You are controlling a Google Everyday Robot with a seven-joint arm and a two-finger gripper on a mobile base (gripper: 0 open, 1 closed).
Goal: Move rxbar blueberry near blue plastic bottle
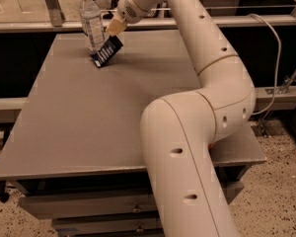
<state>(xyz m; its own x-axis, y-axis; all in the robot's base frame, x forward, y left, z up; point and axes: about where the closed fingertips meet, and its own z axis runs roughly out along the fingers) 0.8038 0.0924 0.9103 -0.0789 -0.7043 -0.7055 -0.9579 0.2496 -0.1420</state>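
Note:
The blue plastic bottle (91,19), clear with a white cap, stands upright at the far left of the grey table (89,122). The rxbar blueberry (106,52), a dark navy wrapper with white print, hangs tilted just right of the bottle's base, its lower end at the table surface. My gripper (114,28) is right above the bar, opening at its upper end, close to the right of the bottle.
My white arm (202,107) arches over the right half of the table. A metal rail and glass pane (49,4) run behind the table's far edge. A grey cable (274,63) hangs at the right. Drawers (89,206) sit under the table front.

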